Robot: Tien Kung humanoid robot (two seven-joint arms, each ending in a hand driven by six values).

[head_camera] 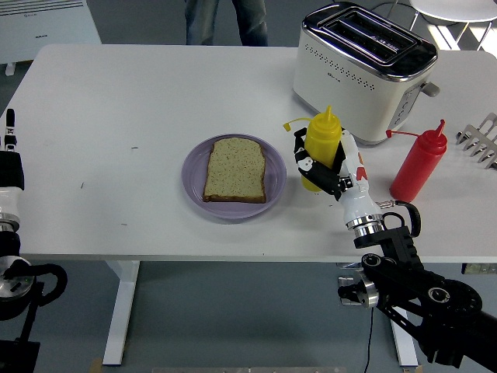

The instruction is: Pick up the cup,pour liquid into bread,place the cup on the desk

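Yellow plastic marks the squeeze bottle (322,144), which is held upright in the air just right of the purple plate (196,180), its open cap dangling to the left. The right hand (324,167) wraps its fingers around the bottle's lower body, gripping it. A slice of bread (236,169) lies flat on the plate. Behind the bottle sits a white toaster (362,64); a red squeeze bottle (419,163) stands to the right. The left arm (11,217) rests at the table's left edge; that hand is open.
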